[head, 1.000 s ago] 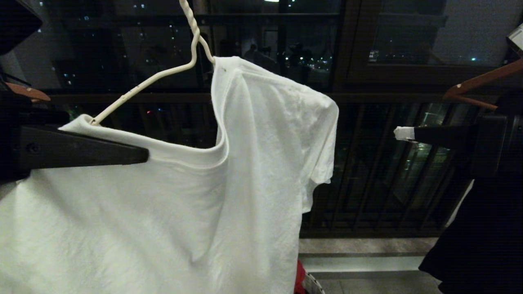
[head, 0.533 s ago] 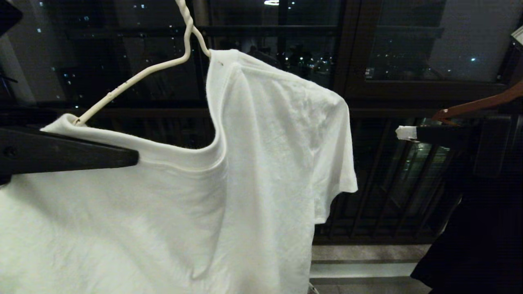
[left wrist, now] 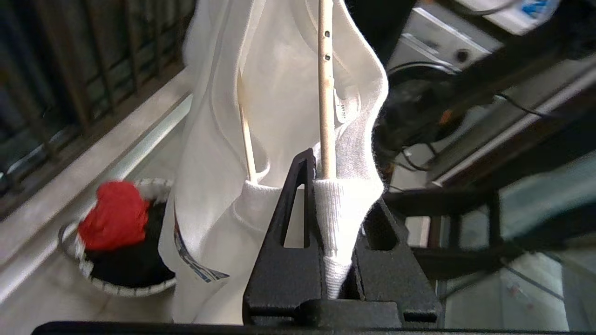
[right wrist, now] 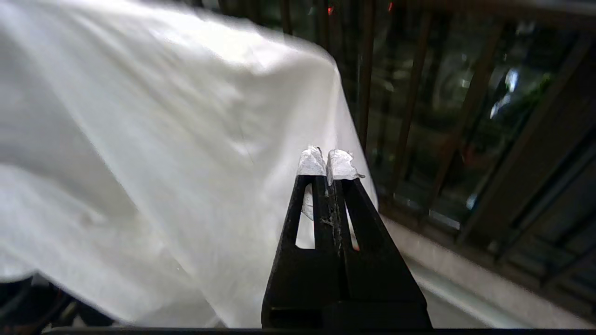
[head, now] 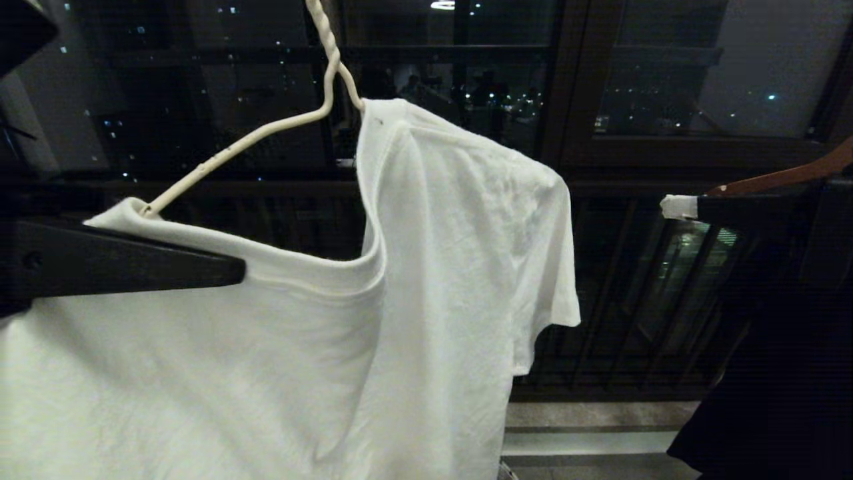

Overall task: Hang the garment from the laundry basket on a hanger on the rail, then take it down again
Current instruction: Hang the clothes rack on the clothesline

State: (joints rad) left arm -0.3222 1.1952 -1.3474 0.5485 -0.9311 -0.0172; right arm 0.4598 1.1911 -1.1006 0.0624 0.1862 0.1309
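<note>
Night-time balcony, dark railing bars (head: 640, 300) behind. Our left gripper (left wrist: 321, 204) is clamped on the collar of the garment (head: 433, 267), right where the hanger (head: 253, 137) enters it; the hanger wire runs straight away from those fingers. Our right gripper (right wrist: 327, 167), pressed together and empty, sits just beside the sleeve. A neck tag and blue print show; neither reads.

Below me the pale tiled floor (left wrist: 42, 298) carries the laundry basket (left wrist: 114, 291), standing close to the raised ledge (left wrist: 93, 153) under the balcony railing. In it lie a red cloth (left wrist: 111, 216) and, I think, a black garment (left wrist: 125, 265).
</note>
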